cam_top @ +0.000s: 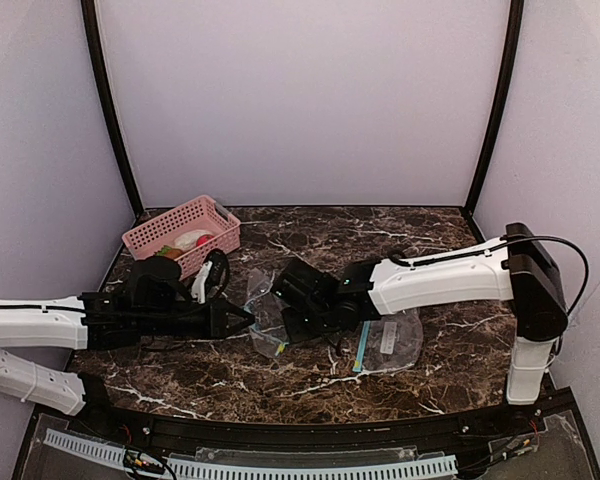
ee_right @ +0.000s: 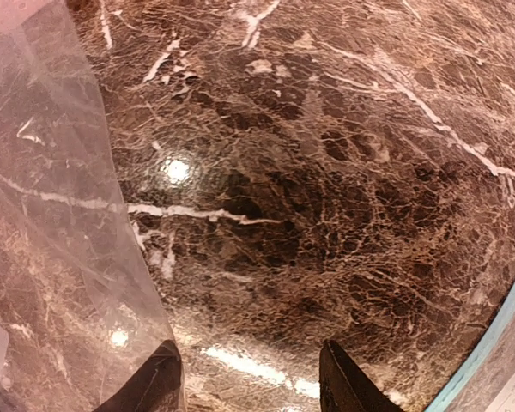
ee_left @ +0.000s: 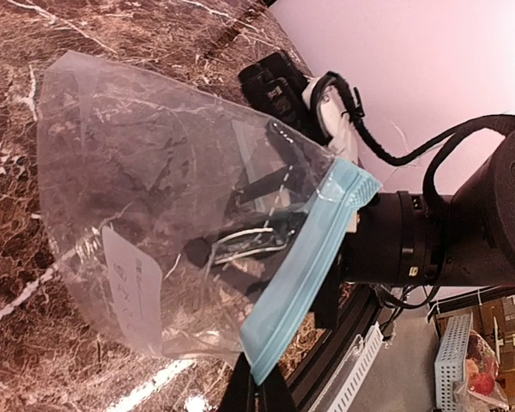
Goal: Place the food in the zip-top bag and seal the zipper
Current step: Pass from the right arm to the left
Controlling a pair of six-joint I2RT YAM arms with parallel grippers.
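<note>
Food: every piece we can make out [cam_top: 192,240] lies in the pink basket [cam_top: 145,237] at the table's [cam_top: 420,225] far-left corner; none is in a bag.
Bag: the zip-top bag [ee_left: 154,197] hangs lifted over mid-table, nearer the near edge. We cannot tell whether its mouth is parted.
Left claw: the left gripper [cam_top: 243,320] is pressed together on the bag, seemingly at one end of the blue zipper strip [ee_left: 313,257].
Right claw: the right gripper [ee_right: 251,378] has its fingers spread with nothing between them, over bare marble just beside the bag's film.
Second bag: another clear bag [cam_top: 392,340] lies flat under the right forearm.
Progress: early, we judge; loading and sealing are all left.
Room: the far and right edges are open marble. The basket sits tight against the corner walls, behind the left arm.
</note>
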